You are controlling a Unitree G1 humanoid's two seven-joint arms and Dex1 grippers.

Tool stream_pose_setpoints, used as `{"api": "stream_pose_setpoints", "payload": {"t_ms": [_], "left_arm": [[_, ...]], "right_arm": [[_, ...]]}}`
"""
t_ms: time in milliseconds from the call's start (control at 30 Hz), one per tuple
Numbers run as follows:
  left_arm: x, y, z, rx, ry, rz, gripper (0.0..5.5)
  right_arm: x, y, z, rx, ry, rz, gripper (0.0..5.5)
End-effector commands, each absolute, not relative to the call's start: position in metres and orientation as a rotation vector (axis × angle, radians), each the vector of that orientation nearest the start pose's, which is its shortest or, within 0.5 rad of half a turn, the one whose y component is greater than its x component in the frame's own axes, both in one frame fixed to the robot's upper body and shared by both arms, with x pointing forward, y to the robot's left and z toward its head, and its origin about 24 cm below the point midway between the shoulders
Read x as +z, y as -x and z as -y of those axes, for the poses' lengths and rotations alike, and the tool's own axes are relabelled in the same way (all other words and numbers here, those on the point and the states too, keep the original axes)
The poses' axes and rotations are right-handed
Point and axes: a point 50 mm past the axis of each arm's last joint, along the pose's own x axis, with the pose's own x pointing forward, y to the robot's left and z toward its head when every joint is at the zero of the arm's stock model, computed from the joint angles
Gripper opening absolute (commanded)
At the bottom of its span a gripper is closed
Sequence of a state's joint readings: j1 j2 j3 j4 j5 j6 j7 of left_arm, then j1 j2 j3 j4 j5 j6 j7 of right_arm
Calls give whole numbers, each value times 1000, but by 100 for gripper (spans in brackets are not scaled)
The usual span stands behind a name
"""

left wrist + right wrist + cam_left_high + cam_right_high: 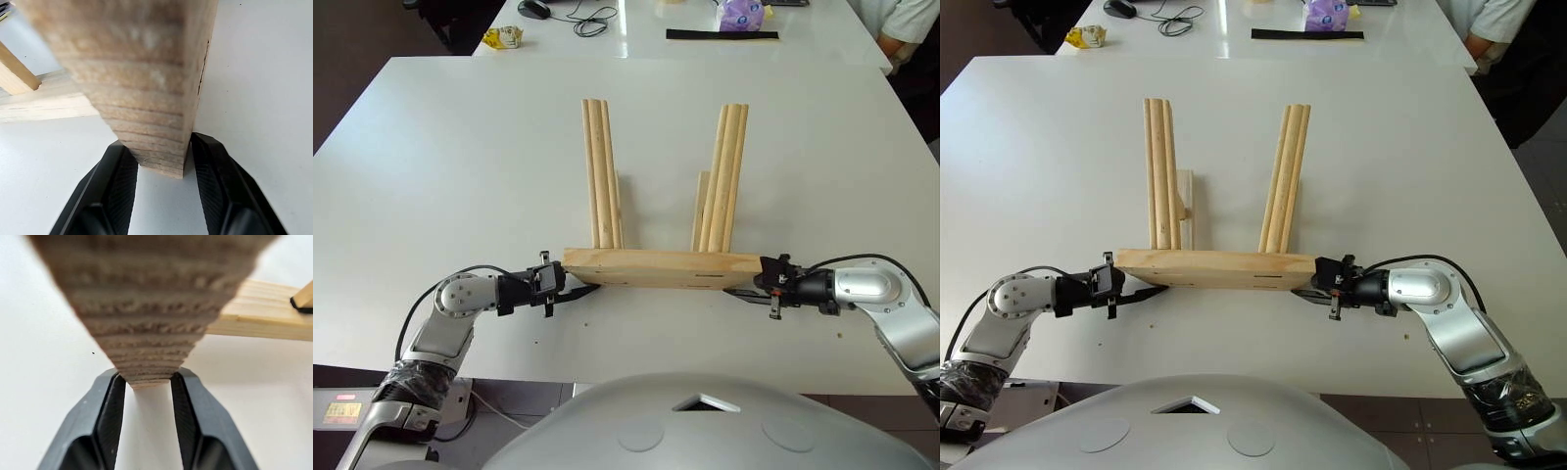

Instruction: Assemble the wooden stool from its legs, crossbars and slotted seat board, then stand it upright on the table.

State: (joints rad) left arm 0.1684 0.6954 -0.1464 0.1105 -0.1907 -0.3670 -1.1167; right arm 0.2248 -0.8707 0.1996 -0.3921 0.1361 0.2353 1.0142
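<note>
The wooden stool lies on its side on the white table [460,166]. Its seat board [661,267] stands on edge near the front, and two bundles of legs [602,171] [724,176] point away from me. A short bar [701,211] shows beside each bundle. My left gripper [573,287] is shut on the board's left end, low by the tabletop. My right gripper [744,291] is shut on the right end. In the left wrist view the black fingers [117,186] press both faces of the board end [142,73]. The right wrist view shows the same with its fingers [110,416] on the board end [146,308].
Behind the white table stands a second table with a mouse [533,9], cables [590,22], a yellow wrapper [503,37], a black strip [722,35] and a purple bag [741,14]. Open tabletop lies to the left and right of the stool.
</note>
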Motion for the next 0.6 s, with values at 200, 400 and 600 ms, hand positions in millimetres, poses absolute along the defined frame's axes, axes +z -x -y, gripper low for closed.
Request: {"api": "stream_pose_setpoints", "payload": {"t_ms": [200, 400, 600], "left_arm": [[43, -176, -211, -1265, -406, -204, 165], [89, -165, -214, -1196, -268, -303, 165], [135, -147, -202, -1287, -71, -522, 165]], "right_arm": [[69, -152, 191, 1334, 448, -579, 135], [108, -144, 196, 1274, 317, -657, 135], [152, -133, 197, 1358, 63, -703, 135]]}}
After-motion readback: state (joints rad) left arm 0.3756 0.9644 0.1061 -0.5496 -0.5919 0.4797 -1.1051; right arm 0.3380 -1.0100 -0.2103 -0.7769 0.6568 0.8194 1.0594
